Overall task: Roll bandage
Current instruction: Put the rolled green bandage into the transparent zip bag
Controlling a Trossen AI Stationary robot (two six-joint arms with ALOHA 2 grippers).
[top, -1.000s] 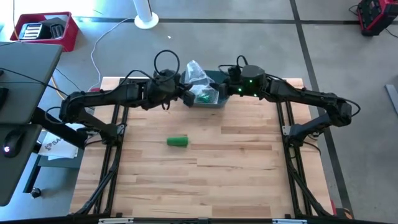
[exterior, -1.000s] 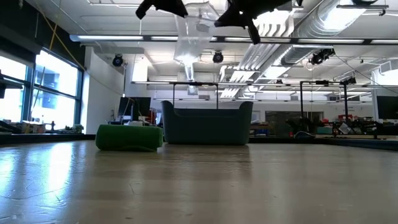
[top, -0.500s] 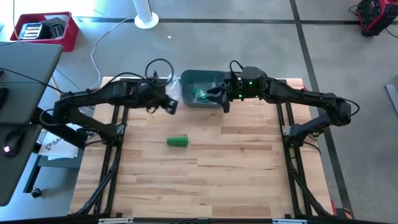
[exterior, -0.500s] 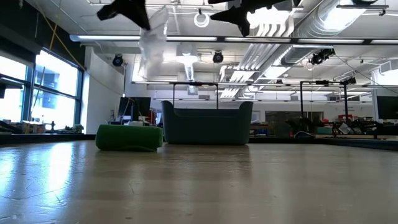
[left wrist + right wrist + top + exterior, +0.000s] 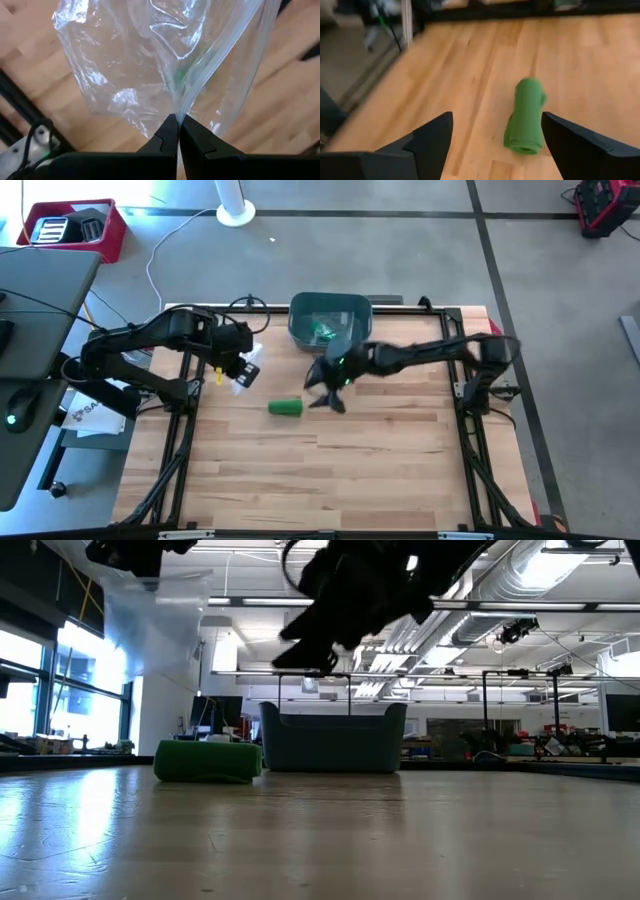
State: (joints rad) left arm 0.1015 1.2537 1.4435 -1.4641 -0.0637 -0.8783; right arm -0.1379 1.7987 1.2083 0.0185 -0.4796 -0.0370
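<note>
A rolled green bandage (image 5: 285, 407) lies on its side on the wooden table (image 5: 400, 470); the right wrist view shows the roll (image 5: 525, 117) just ahead of the fingers. My right gripper (image 5: 325, 392) hovers open a little to the right of it, above the table, and touches nothing. My left gripper (image 5: 238, 368) is at the table's left, shut on a clear plastic bag (image 5: 150, 60), which hangs in the air (image 5: 160, 620). My left gripper pinches a gathered fold of the clear bag (image 5: 178, 111) between its two shut fingers. In the low view the bag hangs below the fingers, crumpled and slack. It is lifted clear of the table.
A dark teal bin (image 5: 328, 320) with green items inside stands at the table's far edge, in the middle; in the low view the bin (image 5: 333, 737) sits behind the bandage. Bare wood lies toward the near edge.
My left gripper has carried the bag from over the bin toward the table's left edge and nearer. My right gripper has let go of the bag, opened, and swung down and toward the near left, ending beside the green bandage. The bandage has stayed put.
</note>
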